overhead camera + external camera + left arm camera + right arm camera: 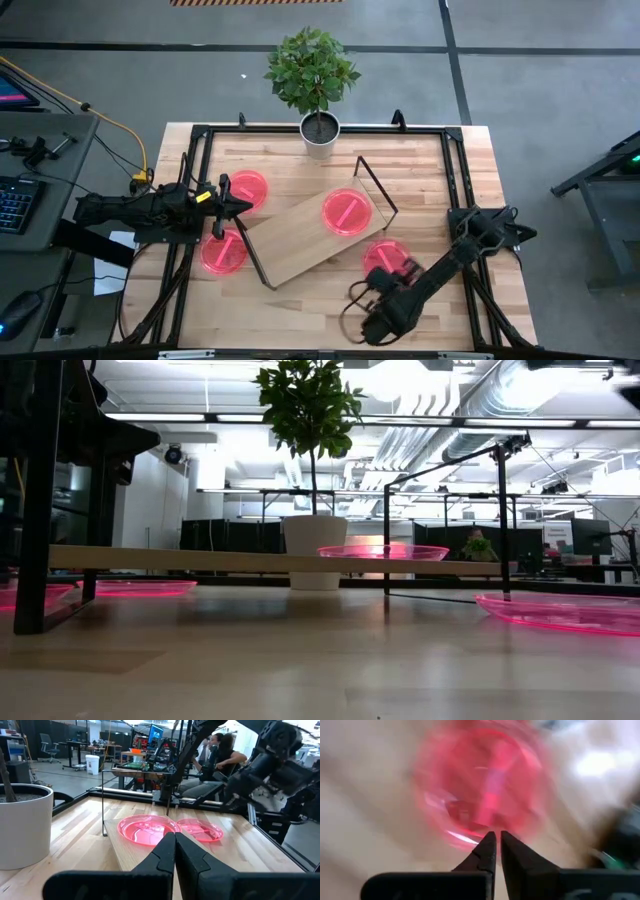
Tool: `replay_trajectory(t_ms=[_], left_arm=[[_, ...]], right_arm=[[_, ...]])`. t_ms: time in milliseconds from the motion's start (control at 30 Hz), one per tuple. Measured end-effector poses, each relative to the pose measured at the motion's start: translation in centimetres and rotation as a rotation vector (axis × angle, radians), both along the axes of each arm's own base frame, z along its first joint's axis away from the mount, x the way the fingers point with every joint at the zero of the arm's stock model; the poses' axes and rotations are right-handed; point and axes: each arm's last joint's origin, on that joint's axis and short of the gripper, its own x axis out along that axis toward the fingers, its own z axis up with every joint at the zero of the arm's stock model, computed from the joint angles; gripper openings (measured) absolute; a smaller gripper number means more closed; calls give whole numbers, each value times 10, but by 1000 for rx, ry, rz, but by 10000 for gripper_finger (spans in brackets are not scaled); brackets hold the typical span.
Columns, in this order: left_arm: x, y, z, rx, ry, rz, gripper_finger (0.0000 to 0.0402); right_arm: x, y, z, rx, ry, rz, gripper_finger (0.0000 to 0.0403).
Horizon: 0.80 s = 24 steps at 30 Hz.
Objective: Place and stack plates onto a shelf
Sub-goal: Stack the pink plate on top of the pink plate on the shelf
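Seen from above, the shelf [305,238] lies slantwise at the centre of the table [470,180], one plate [347,212] resting on its right half. My left gripper [238,207], clenched and empty, hovers at centre left between two plates [247,189] [223,253] on the tabletop. My right gripper [402,270], pinched shut, sits at the rim of the fourth plate [384,257], lower right of centre; it does not grip it.

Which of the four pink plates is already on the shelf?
The plate near the shelf's far-right end, toward the plant pot. The other three lie on the tabletop: two beside the left gripper, one by the right gripper.
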Motion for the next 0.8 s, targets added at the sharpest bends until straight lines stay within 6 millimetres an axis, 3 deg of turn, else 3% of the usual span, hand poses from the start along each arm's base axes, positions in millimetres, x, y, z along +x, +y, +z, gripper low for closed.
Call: replay_trajectory(t_ms=[100,267,400,633,800], left_arm=[[0,0,0,0,0,0,0],[0,0,0,0,0,0,0],[0,0,0,0,0,0,0],[0,0,0,0,0,0,0],[0,0,0,0,0,0,0]], right_arm=[[-26,-3,3,-61,-15,-105,30],[-69,-10,11,-56,-305,-284,78],[-97,-24,4,-69,-370,-434,115],[-95,-51,-42,-41,-393,-507,147],[-101,-63,-57,-86,-389,-505,154]])
